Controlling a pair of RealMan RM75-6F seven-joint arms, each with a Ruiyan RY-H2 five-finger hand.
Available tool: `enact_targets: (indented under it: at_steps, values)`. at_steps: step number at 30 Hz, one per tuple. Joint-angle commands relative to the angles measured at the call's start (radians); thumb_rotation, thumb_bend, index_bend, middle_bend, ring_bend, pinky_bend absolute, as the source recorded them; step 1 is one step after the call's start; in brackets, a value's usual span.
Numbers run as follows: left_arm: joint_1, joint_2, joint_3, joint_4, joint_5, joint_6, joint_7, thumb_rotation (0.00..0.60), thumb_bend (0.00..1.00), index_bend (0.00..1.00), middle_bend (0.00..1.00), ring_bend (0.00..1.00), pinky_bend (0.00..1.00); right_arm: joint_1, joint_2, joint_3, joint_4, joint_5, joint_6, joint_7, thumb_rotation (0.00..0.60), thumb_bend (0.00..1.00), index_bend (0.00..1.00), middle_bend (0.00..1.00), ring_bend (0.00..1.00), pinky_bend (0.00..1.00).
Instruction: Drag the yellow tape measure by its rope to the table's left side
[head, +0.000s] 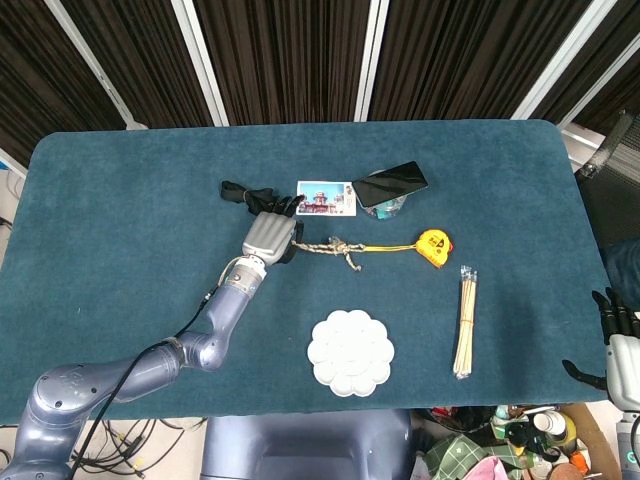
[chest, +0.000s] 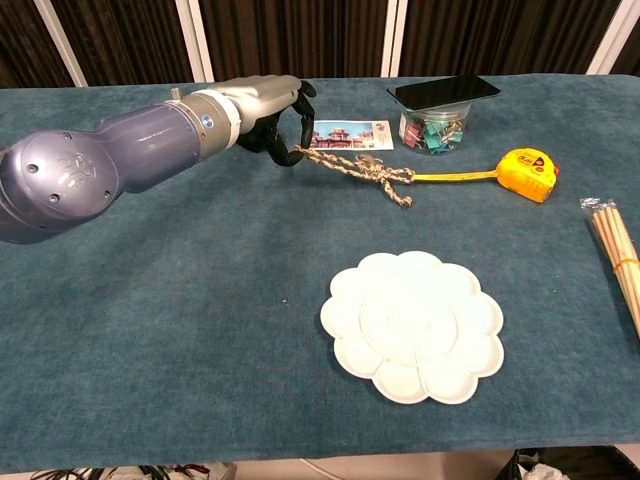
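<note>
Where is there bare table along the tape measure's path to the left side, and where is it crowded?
Bare cloth lies left of the left robot hand gripping the rope, up to the table's left edge. It is crowded behind the rope: black strap, postcard, phone. The palette sits nearer, the yellow tape measure rightward.

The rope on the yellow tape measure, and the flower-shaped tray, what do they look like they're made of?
The rope looks like twisted natural fibre, perhaps jute: tan, matte, with coarse braided strands and a knot. The flower-shaped tray looks like white moulded plastic, smooth and slightly glossy with scalloped wells, though glazed ceramic can't be ruled out. The yellow tape measure seems to have a glossy plastic case.
</note>
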Motion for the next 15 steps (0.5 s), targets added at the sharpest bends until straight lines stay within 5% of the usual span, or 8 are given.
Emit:
enact_targets:
  at_steps: [1, 15]
  values:
    - [0.000, 0.001, 0.002, 0.002, -0.001, 0.000, 0.003, 0.600, 0.45, 0.60, 0.03, 0.00, 0.00, 0.001, 0.000, 0.000, 0.000, 0.000, -0.001, -0.001, 0.600, 0.05, 0.00, 0.00, 0.10, 0.17]
    - [0.004, 0.013, 0.002, -0.015, -0.004, 0.008, 0.002, 0.600, 0.45, 0.61, 0.03, 0.00, 0.00, 0.000, -0.001, 0.000, 0.001, 0.000, 0.001, -0.002, 0.600, 0.05, 0.00, 0.00, 0.10, 0.17]
